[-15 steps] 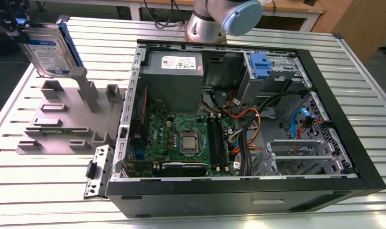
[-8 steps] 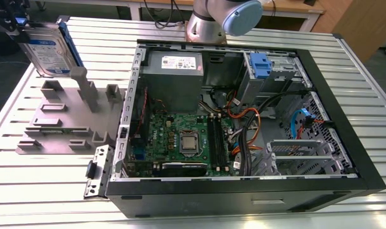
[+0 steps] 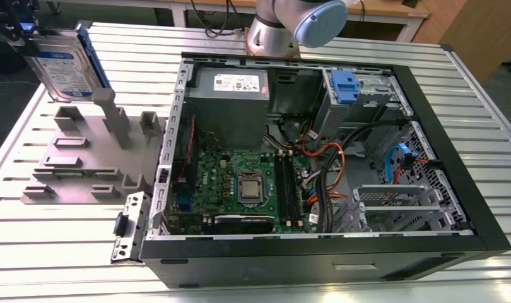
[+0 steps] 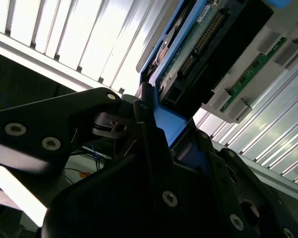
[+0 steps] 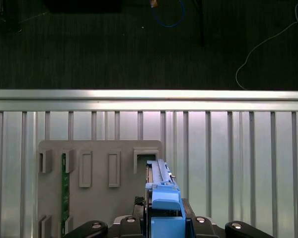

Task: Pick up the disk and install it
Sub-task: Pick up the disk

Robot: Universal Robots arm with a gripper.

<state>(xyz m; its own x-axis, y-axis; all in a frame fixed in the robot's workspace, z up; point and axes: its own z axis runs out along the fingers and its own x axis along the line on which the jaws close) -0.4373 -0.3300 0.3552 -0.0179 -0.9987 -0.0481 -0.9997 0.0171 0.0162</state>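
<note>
Got the disk (image 3: 64,63) clenched in the claw (image 4: 171,126) by its top end, hanging with long axis near vertical at upper left of the exterior view above the grey holder (image 3: 79,158), well apart from the drive cage (image 3: 378,88) in the upper right of the case (image 3: 323,262).

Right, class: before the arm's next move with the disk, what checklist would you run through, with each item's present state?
1. The claw shut on the disk: ok.
2. Disk clear of the grey fixture: cannot tell; its lower edge overlaps a post in the exterior view.
3. Computer case open: ok.
4. Bay by the blue bracket free: cannot tell.
5. Cables out of the bay's way: cannot tell.
</note>
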